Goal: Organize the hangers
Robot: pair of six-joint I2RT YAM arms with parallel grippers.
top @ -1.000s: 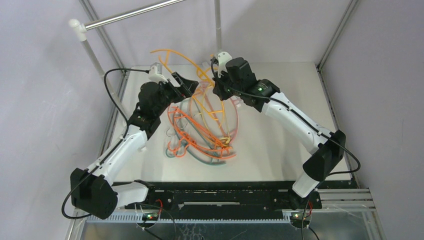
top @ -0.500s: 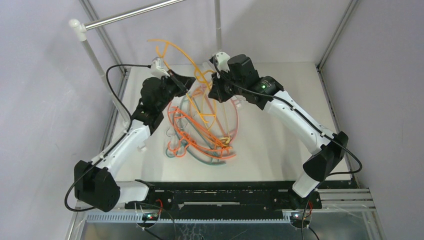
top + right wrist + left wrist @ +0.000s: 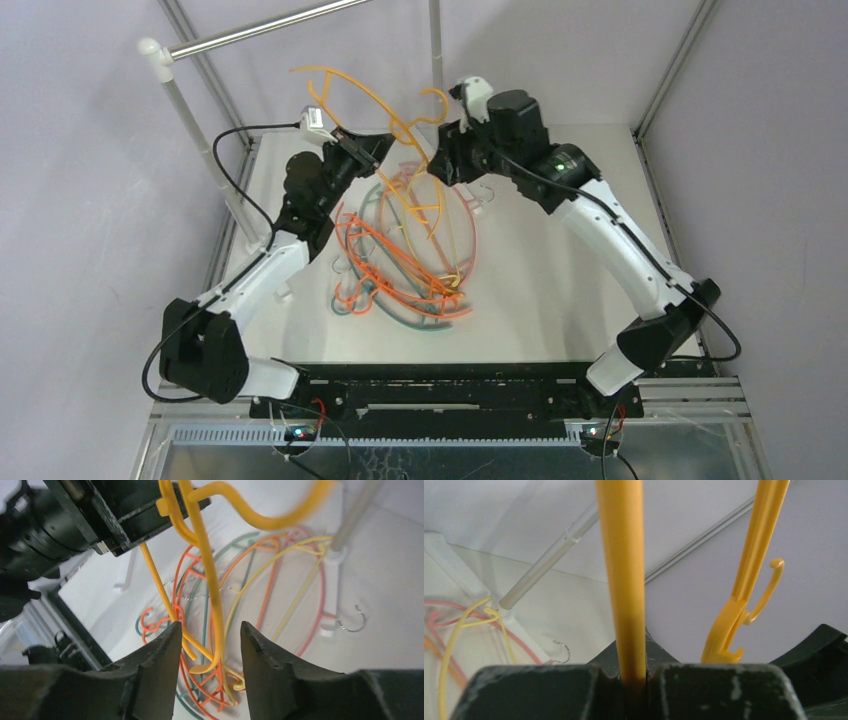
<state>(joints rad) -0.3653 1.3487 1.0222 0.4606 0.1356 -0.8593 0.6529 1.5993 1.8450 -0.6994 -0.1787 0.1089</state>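
Though earlier in right jaws, yellow hanger [image 3: 621,580] now in left jaws

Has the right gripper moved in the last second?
Yes. In the top view the right gripper shifted right and up-frame; its wrist camera now sits right of the upright post.

Pale table [image 3: 570,280], tangled heap of orange, pink, teal and yellow hangers [image 3: 400,275] lying near its middle
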